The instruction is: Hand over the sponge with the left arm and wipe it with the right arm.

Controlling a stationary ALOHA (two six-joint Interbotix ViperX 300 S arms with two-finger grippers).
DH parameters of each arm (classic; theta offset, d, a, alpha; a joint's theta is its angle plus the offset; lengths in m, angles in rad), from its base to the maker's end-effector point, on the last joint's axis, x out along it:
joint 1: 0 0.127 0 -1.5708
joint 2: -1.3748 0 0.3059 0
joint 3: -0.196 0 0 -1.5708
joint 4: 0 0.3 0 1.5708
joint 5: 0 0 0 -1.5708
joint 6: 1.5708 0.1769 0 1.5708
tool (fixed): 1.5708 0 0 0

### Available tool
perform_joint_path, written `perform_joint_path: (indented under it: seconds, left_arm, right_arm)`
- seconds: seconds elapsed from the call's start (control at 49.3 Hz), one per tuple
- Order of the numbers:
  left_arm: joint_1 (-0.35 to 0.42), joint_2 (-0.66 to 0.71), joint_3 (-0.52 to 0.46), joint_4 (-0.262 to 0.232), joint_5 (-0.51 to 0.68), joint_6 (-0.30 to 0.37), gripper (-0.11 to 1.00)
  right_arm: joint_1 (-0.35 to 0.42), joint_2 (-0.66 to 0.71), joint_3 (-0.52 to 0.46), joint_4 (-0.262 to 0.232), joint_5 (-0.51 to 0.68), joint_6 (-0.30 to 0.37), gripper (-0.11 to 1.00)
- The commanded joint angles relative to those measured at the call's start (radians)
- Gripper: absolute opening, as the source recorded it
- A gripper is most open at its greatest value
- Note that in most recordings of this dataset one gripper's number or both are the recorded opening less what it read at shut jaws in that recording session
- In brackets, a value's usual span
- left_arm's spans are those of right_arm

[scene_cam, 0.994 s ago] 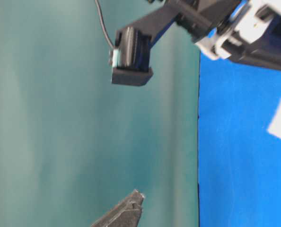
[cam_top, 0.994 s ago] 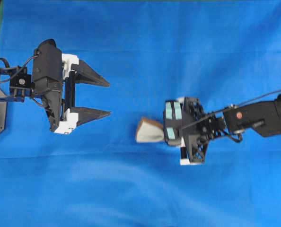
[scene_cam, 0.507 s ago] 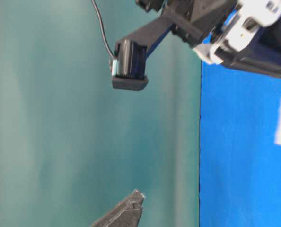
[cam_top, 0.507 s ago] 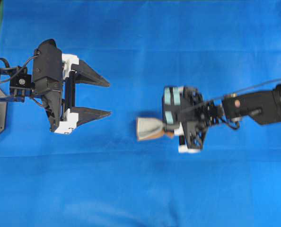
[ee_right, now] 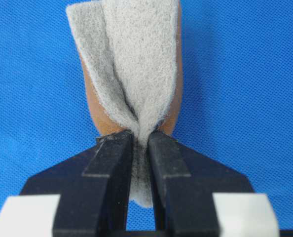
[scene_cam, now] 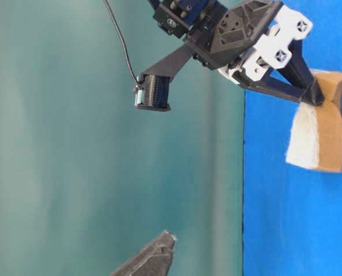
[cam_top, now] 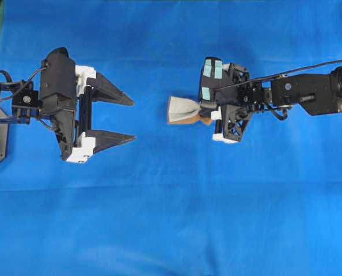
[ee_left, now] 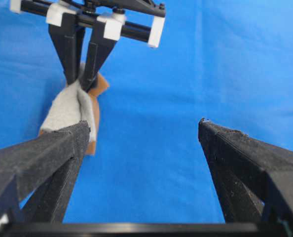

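Overhead: right gripper (cam_top: 204, 112) pinched on sponge (cam_top: 183, 110), block projecting from its tips toward left gripper (cam_top: 130, 119), well apart; left jaws spread wide, empty, likely waiting.

Table-level: sponge (scene_cam: 316, 132) squeezed at one end, orange-brown layer outward.

Left wrist: sponge (ee_left: 71, 109) ahead, beyond left fingers (ee_left: 219, 143).

Right wrist: fingers (ee_right: 164, 158) narrow, creasing grey face, probably firm for wiping on blue cloth (ee_right: 235, 74).

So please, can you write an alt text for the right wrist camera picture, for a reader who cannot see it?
Two black fingers of the right gripper pinch the near end of a sponge, folding its grey-white face inward so its orange-brown underside shows at the edges. Behind it lies a blue cloth.
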State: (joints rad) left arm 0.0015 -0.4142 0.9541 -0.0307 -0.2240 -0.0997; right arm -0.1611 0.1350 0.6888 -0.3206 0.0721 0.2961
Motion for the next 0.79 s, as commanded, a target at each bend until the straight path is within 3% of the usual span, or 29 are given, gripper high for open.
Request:
perform_joint_path:
  seconds: [0.0, 0.629, 0.771]
  left_arm:
    - [0.000, -0.006, -0.014, 0.002, -0.005, 0.002, 0.87]
    - [-0.002, -0.006, -0.015, 0.002, -0.005, 0.002, 0.87]
    - [-0.002, -0.006, -0.015, 0.002, -0.005, 0.002, 0.87]
  right_arm:
    - [0.003, -0.025, -0.006, -0.003, -0.005, 0.000, 0.16]
    - [0.025, -0.026, -0.006, -0.002, -0.020, 0.012, 0.17]
    - [0.026, -0.025, -0.008, -0.002, -0.017, 0.012, 0.57]
